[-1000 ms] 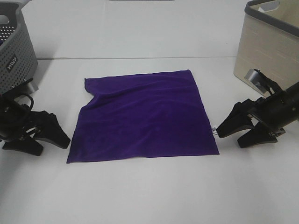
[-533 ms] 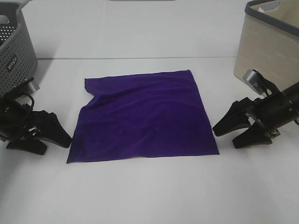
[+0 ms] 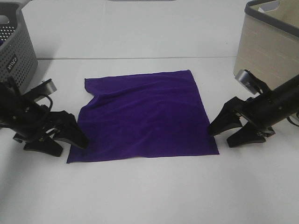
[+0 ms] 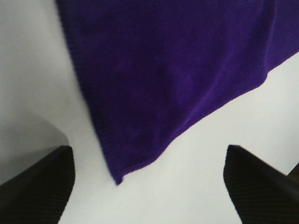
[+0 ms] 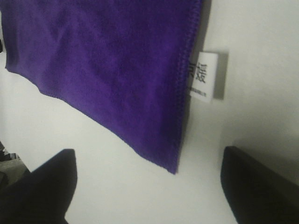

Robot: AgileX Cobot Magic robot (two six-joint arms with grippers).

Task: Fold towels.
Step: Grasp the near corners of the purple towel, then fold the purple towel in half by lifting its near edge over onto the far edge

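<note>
White tag (image 5: 204, 76) on towel (image 5: 103, 60), right wrist

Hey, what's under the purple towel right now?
The purple towel lies spread on the white table; only table shows around its edges. Whatever is beneath the cloth is covered.

white tag (image 5: 205, 75) on towel (image 5: 103, 70) edge: dark print, unreadable; grey basket (image 3: 19, 49): white lettering, illegible.

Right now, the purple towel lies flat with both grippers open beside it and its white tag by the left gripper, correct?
Not quite: the white tag sits on the towel edge by the right gripper, as the right wrist view shows.
</note>
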